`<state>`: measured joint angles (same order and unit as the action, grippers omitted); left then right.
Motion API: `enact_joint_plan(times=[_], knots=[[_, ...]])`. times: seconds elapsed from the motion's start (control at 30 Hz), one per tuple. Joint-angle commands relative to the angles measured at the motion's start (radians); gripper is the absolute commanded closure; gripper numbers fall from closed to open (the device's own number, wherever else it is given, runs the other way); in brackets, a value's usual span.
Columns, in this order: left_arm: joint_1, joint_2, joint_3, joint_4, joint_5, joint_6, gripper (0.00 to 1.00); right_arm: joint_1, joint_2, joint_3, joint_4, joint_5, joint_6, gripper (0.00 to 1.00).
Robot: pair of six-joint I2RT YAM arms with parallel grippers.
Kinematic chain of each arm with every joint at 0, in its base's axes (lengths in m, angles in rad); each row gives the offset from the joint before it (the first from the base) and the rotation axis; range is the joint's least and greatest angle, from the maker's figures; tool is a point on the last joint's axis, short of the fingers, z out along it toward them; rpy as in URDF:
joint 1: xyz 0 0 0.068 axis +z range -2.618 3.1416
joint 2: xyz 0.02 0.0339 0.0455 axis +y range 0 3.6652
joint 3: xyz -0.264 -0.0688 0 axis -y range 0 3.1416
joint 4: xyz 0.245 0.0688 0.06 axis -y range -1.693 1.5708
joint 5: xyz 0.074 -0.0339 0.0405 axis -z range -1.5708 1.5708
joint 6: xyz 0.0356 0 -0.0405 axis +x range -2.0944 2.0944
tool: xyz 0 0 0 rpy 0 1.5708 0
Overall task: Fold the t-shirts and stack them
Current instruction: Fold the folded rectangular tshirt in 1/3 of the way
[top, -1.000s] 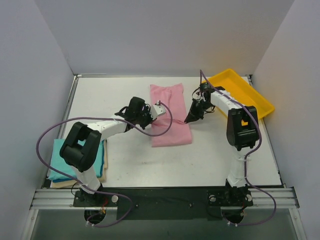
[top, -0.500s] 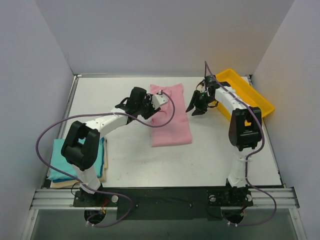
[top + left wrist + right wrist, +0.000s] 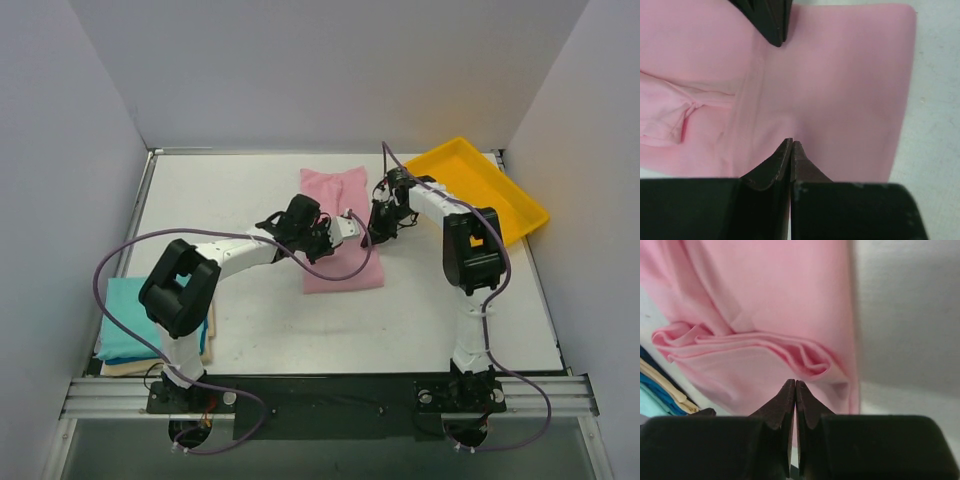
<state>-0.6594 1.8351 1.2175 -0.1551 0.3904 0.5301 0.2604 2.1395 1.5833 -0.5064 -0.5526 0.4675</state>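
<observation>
The pink t-shirt point(image 3: 345, 268) lies half-folded on the table point(image 3: 260, 320) under the left gripper point(image 3: 791, 143) and right gripper point(image 3: 794, 382), jaws closed tip to tip (gripping cloth? cannot tell), so the next fold probably needs a sure pinch first.

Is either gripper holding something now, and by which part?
Apparently nothing. The left gripper and the right gripper are shut, tips over the pink t-shirt, with no cloth visible between them.
</observation>
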Motion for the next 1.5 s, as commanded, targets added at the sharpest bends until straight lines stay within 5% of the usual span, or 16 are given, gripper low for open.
enact_joint_plan(times=[0.0,0.17,0.53,0.8,1.0,1.23,1.47], knots=[[0.017,0.042,-0.007,0.184,-0.12,0.057,0.91,-0.032,0.04,0.069,0.0,0.023,0.014,1.0],[0.055,0.108,0.023,0.158,-0.199,0.157,0.91,-0.036,0.08,0.078,0.002,0.032,0.011,1.0],[0.098,0.27,0.255,-0.033,-0.354,0.096,0.95,-0.05,0.063,0.057,-0.006,0.06,0.011,1.0],[0.099,0.146,0.376,-0.314,-0.079,0.093,0.83,-0.043,-0.108,0.025,-0.021,0.085,-0.02,1.0],[0.06,0.061,0.234,-0.397,0.033,0.16,0.82,0.02,-0.25,-0.175,0.046,0.011,0.02,1.0],[0.017,0.059,0.074,-0.288,-0.119,0.171,0.83,0.036,-0.274,-0.475,0.186,0.023,0.094,1.0],[-0.002,0.056,0.027,-0.296,-0.185,0.228,0.83,0.02,-0.282,-0.539,0.193,0.072,0.091,1.0]])
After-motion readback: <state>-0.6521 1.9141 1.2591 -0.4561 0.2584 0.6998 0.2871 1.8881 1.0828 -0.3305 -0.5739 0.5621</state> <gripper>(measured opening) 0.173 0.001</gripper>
